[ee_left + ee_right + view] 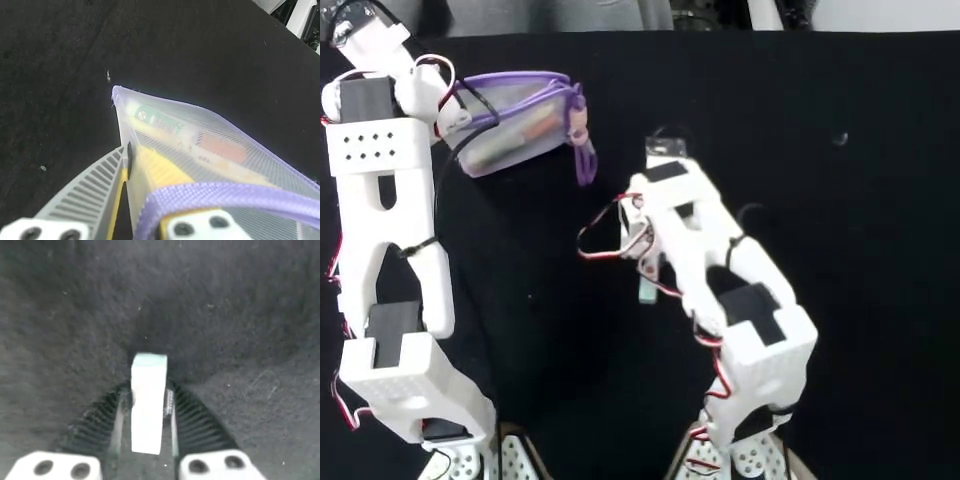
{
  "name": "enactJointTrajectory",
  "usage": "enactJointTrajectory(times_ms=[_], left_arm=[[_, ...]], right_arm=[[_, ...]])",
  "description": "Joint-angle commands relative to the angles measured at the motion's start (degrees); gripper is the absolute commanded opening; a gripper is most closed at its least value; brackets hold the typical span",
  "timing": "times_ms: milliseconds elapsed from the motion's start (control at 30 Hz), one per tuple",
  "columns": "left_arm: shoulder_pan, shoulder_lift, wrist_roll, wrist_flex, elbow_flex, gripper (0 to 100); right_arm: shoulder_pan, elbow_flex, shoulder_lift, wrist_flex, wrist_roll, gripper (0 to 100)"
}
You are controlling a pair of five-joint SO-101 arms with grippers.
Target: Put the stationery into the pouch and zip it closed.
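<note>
Pouch (515, 125) is held up over the far left of the black table (840, 250), with the left gripper (131, 165) clamping one mesh end and coloured stationery showing inside. The right gripper (147, 390) is pinching a pale eraser (148, 375) low over the middle. Loading looks nearly done. Next, that eraser needs carrying across to the pouch mouth and dropping in before zipping.
</note>
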Motion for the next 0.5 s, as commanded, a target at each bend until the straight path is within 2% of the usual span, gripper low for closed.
enactJointTrajectory(times_ms=[0, 233, 467], left_arm=[[-1.2, 0.5, -0.7, -2.2, 1.6, 3], [-0.8, 0.4, -0.7, -2.0, 1.5, 3], [-0.8, 0.1, -0.7, -1.9, 1.6, 3]], right_arm=[[2.0, -4.2, -2.4, 2.8, 1.9, 1.1], [3.5, -4.2, -18.5, 3.1, 2.3, 1.1], [3.2, -4.1, -32.2, -8.7, 2.3, 1.1]])
